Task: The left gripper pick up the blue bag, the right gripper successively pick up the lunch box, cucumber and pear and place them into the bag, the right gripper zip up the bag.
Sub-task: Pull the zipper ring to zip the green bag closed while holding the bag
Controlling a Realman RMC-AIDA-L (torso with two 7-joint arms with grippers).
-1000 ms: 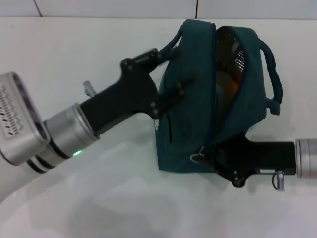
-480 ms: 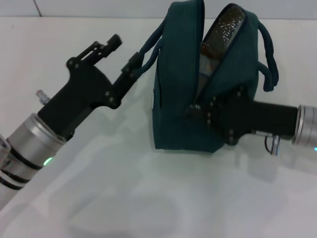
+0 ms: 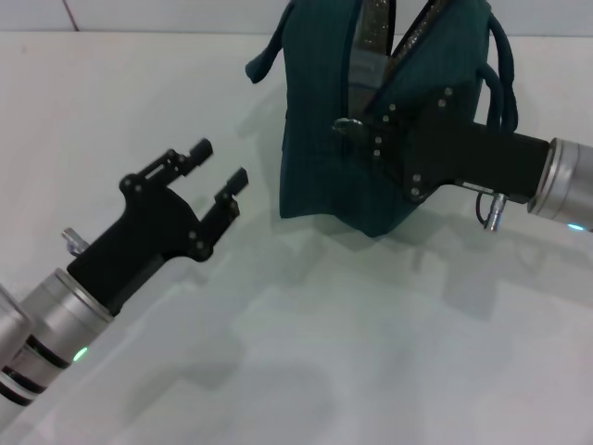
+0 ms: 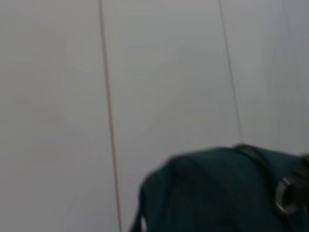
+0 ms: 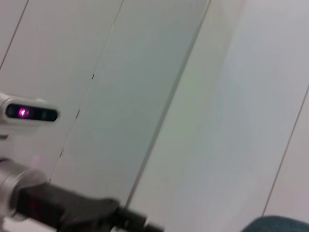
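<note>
Since the earlier frames the left gripper (image 3: 216, 171), black two-fingered claw on a silver cylinder wrist w/ green light, has moved away from the bag handle and pulled back toward the robot; it now hangs over the white table (image 3: 306, 352), fingers spread, nothing between them, well apart from the bag. Meanwhile the blue bag (image 3: 320, 139), large dark teal fabric w/ rope-like handles, has shifted farther away and stands more upright, its top cut off by the head view's edge. The right gripper (image 3: 357, 125), black claw w/ screw-studded links, has slid up along the bag's near end and now sits at the zip line, by the ring zipper pull (image 3: 345, 123). Whether its fingers pinch the ring or just press the fabric – can't tell, they merge w/ the dark cloth.

Zip looks only partly done: a gap w/ silvery lining (image 3: 375, 28) shows at the top. Lunch box, cucumber, pear aren't visible on the table, so prob. inside already.

Left wrist view shows the bag's teal top (image 4: 212, 188) and a metal ring (image 4: 285, 195) at the frame edge. Right wrist view shows mostly wall, plus the left arm far off.

Judgement: final step, zipping. W/ the left claw off the handle, nothing braces the bag, so it may drag or tip as the right pulls.
</note>
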